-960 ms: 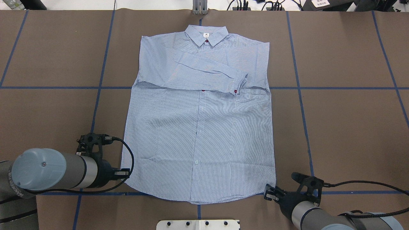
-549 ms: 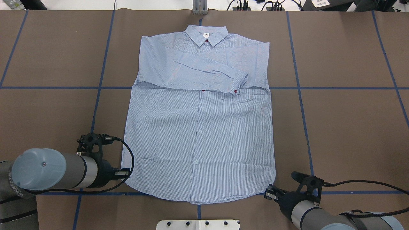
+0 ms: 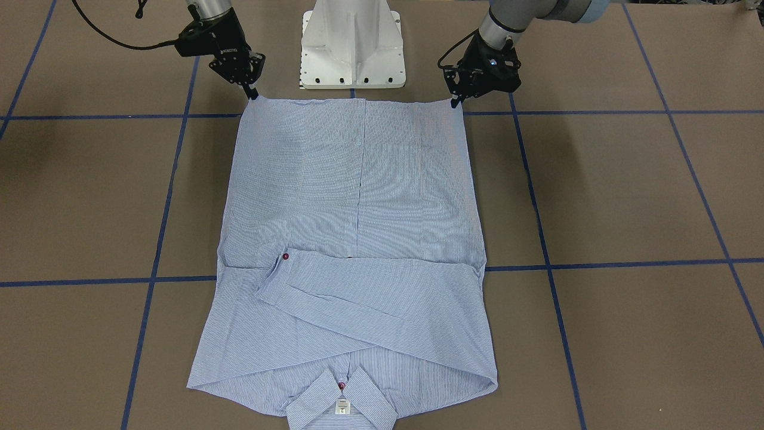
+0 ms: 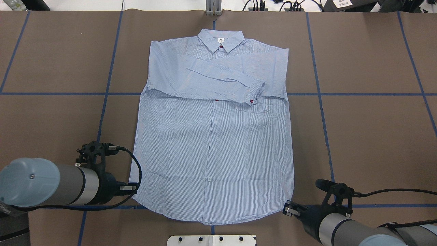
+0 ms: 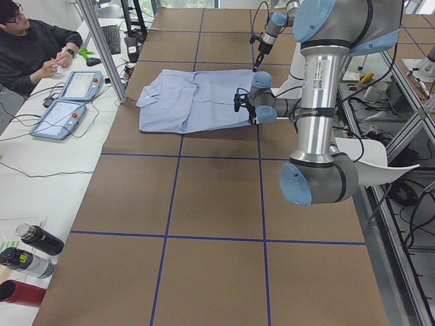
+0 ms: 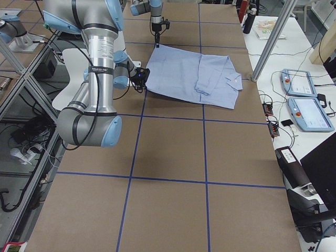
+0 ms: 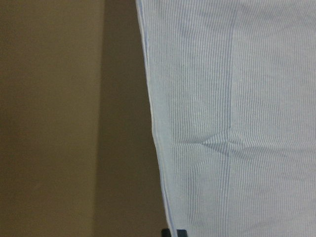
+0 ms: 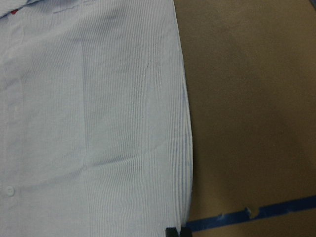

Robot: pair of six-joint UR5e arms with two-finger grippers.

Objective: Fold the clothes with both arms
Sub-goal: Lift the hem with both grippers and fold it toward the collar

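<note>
The light blue striped shirt lies face up, collar at the far side, raised hem toward the robot. Both sleeves are folded across the chest, a red-buttoned cuff on top. My left gripper is shut on the hem's left corner, seen on the right in the front-facing view. On the hem's other corner my right gripper is shut too. Each wrist view shows the shirt's side edge over the brown table.
The white pedestal base stands just behind the hem. Blue tape lines cross the brown table. A metal post stands at the far edge. A seated person, two pendants and bottles are on the side bench.
Both arms have risen with the hem corners. The hem has slid nearer the base and the shirt's lower body is raised off the table.
</note>
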